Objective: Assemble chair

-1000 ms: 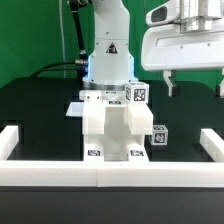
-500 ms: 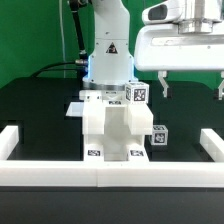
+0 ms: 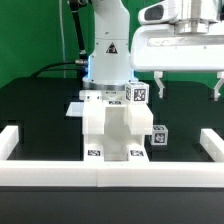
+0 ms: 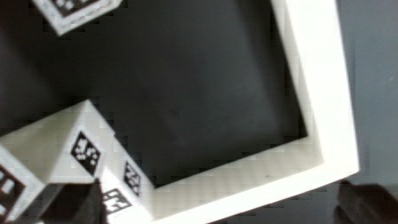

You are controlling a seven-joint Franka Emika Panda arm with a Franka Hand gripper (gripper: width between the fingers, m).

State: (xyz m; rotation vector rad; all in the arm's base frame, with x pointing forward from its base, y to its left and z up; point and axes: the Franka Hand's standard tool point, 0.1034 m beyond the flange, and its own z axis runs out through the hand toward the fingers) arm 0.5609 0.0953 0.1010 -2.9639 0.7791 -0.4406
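Observation:
The partly built white chair [image 3: 112,125] stands in the middle of the black table, against the near white rail. Tags show on its front feet and on a block [image 3: 137,94] at its top. A small loose tagged white block [image 3: 159,136] lies just to the exterior view's right of it. My gripper [image 3: 188,86] hangs high above the table, to the exterior view's right of the chair, open and holding nothing. In the wrist view my gripper [image 4: 217,205] looks down on a tagged white piece [image 4: 89,150], well below its dark fingertips [image 4: 71,205].
A white rail [image 3: 110,172] borders the table on the near side and both ends; its corner [image 4: 311,100] fills the wrist view. The marker board [image 3: 73,108] lies behind the chair near the robot base [image 3: 108,55]. Another tagged white piece [image 4: 80,12] shows at the wrist view's edge.
My gripper has shifted a little toward the exterior view's left, staying open. The chair and the loose block have not moved.

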